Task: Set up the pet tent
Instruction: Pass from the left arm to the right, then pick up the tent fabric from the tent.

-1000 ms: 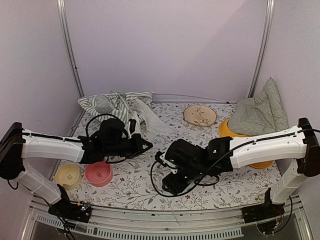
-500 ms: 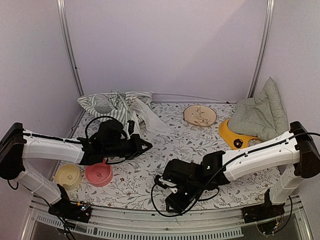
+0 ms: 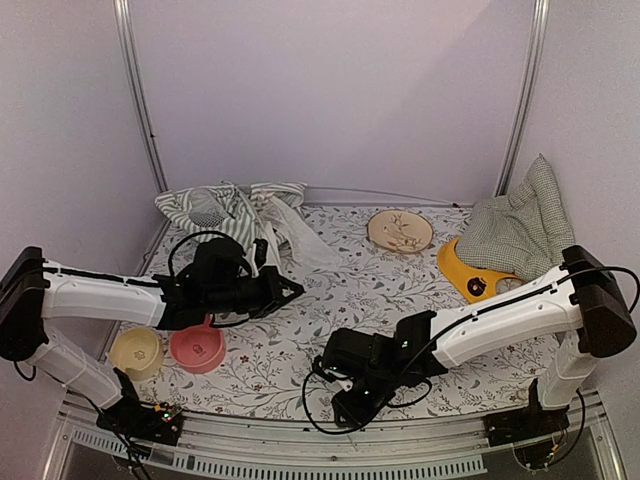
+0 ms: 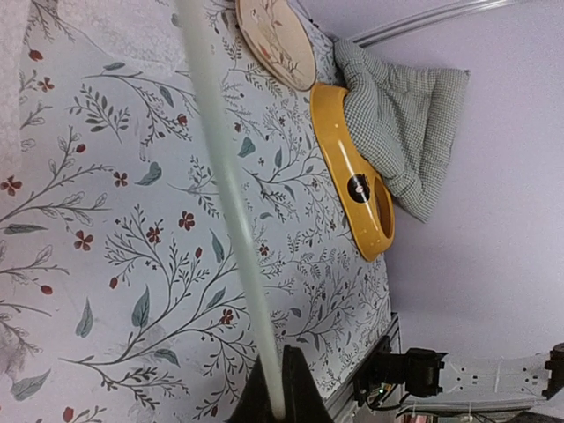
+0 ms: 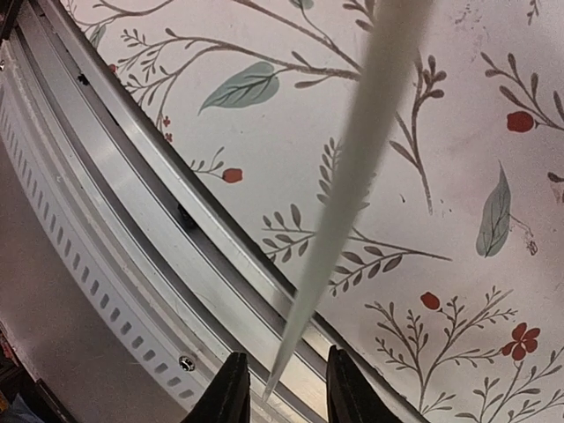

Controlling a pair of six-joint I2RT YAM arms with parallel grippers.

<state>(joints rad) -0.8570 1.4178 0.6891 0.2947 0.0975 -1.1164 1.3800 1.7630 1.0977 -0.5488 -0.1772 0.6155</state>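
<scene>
Tent: The pet tent [image 3: 235, 210] lay collapsed at the back left of the counter [image 3: 300, 370]. Its striped fabric, mesh window and lace were bunched in one heap, and nothing was standing.
Pole: A thin white pole [image 4: 231, 220] ran out from the left fingers [image 4: 300, 405] across the flowered cloth. A tapering pole end [image 5: 295, 326] came to a tip above the metal rail [image 5: 132, 229] at the counter's near edge. Whether these were one rod could not be told.
Left fingers: They were pressed together on the white pole, pinching it at their tips.
Right fingers: The right fingers [image 5: 229, 397] stood apart, one on each side of the pole end. There was a gap on both sides and nothing was gripped.
Step in hand: Probably the free end was to be caught with the right fingers, so that the pole could be flexed or fed into the tent.
Doing it well: The tip should sit midway between the fingers before they close. The grip should land a little up from the tip, as a thin, springy rod would likely slip or flick out. The left pinch should be firm, and the right wrist should stay off the rail.
Surroundings: A pink bowl [image 3: 197, 348] and a pale yellow bowl [image 3: 135, 352] sat near the left arm. A round plate [image 3: 399, 231] sat at the back. A yellow plastic piece [image 3: 470, 275] and a checked cushion [image 3: 520, 225] lay at the right, well apart from the tent.
</scene>
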